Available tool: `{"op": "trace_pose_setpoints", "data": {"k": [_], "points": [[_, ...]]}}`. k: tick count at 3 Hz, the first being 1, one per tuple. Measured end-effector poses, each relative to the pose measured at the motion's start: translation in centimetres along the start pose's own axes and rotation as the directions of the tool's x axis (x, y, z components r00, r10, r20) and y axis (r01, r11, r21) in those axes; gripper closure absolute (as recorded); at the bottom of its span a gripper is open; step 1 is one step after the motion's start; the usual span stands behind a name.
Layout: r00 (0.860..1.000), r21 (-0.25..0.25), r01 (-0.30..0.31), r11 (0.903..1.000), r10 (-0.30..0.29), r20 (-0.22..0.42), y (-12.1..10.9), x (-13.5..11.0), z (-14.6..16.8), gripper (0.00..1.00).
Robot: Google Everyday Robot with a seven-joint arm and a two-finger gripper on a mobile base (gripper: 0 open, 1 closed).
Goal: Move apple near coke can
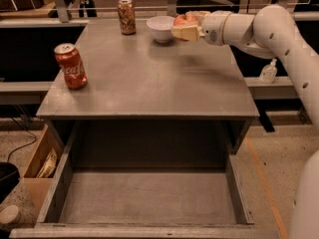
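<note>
The gripper (185, 29), clenched around the apple (184, 19), holds it raised over the table (149, 78) at one o'clock, just beside the bowl (160, 28), presumably to carry it toward the coke can (70, 66) at nine o'clock.

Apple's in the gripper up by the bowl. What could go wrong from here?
The gripper, closed on the apple, sits right beside the white bowl; sweeping across toward the coke can could clip the bowl. Released too near, the round apple may roll or topple the can.
</note>
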State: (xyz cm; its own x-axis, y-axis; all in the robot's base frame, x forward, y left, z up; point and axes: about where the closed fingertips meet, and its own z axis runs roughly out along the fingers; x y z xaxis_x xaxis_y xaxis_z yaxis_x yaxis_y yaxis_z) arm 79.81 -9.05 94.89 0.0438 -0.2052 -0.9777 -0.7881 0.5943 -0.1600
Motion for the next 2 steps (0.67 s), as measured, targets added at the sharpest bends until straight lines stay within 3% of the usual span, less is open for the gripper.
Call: {"op": "trace_pose_setpoints", "data": {"k": [1,2], "points": [[1.0,-0.131,-0.021,0.9911,0.023,0.017,7.1,0.7,0.9,1.0],[0.999,-0.235,-0.025,0.9717,0.031,0.022,12.1,2.0,1.9,1.0]]}}
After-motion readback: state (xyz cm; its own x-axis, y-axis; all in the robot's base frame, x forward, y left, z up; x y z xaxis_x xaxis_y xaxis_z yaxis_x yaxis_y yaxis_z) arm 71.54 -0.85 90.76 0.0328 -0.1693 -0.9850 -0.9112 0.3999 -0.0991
